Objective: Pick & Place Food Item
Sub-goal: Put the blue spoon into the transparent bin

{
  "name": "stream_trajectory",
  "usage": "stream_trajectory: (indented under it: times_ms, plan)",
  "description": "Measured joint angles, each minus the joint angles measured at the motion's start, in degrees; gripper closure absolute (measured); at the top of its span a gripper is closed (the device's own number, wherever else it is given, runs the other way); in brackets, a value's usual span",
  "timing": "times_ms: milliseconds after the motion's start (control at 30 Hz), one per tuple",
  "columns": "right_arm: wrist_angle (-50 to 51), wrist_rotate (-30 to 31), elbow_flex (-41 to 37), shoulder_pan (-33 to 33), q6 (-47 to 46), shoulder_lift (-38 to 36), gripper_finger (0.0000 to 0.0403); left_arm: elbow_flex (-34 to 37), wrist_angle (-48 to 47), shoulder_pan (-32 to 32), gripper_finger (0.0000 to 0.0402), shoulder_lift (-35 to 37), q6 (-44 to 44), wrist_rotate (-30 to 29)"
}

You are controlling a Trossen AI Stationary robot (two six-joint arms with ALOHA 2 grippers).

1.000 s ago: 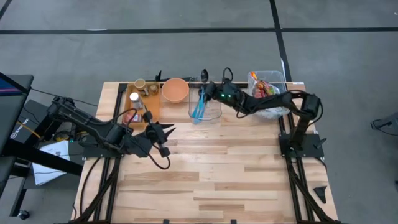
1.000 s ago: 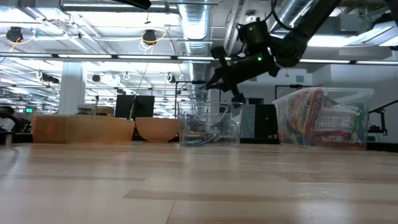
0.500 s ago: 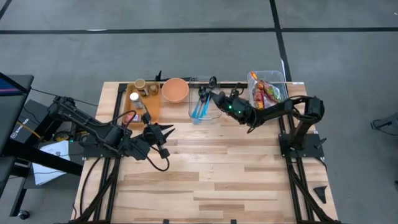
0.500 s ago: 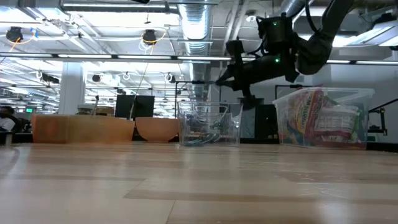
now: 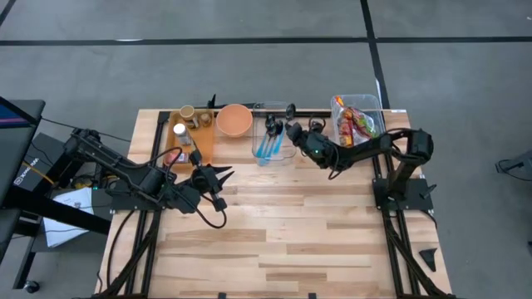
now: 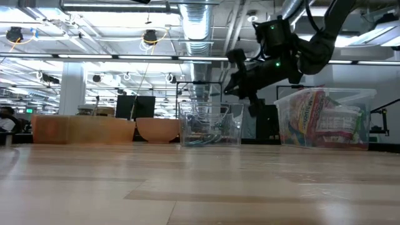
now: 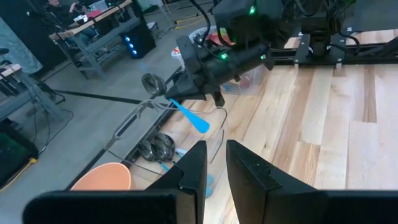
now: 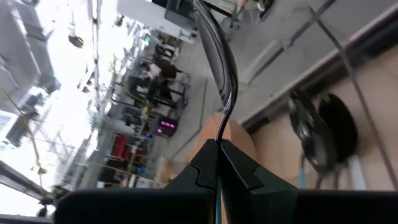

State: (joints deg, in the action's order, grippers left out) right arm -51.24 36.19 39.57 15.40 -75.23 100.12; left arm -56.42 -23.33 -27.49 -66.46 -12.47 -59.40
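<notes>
The table (image 5: 274, 241) carried an orange-brown tray of jars at far left, an orange bowl (image 5: 234, 120), a clear utensil bin (image 5: 273, 148) and a snack bin (image 5: 356, 116) at far right. The left gripper (image 5: 218, 177) was held high near the tray, fingers nearly closed, holding nothing. The right gripper (image 5: 293, 133) hung over the utensil bin, clamped on a metal spoon (image 7: 151, 83), bowl tilted upward.

even overhead light, soft shadows; low view's ceiling lamps glare, right wrist view blurred.
</notes>
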Motion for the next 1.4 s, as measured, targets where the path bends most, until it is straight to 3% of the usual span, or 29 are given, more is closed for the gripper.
stream_trajectory:
  times_ms: [700,1400]
  plan:
    - [8.13,-2.91,0.04,2.53,0.73,0.48,0.0403,0.0,0.28,0.02,0.0349,0.0,-0.02,0.07]
    - [9.59,-6.79,1.36,3.83,5.3,0.44,0.0403,0.0,0.33,0.02,0.0349,-0.02,-0.02,0.09]
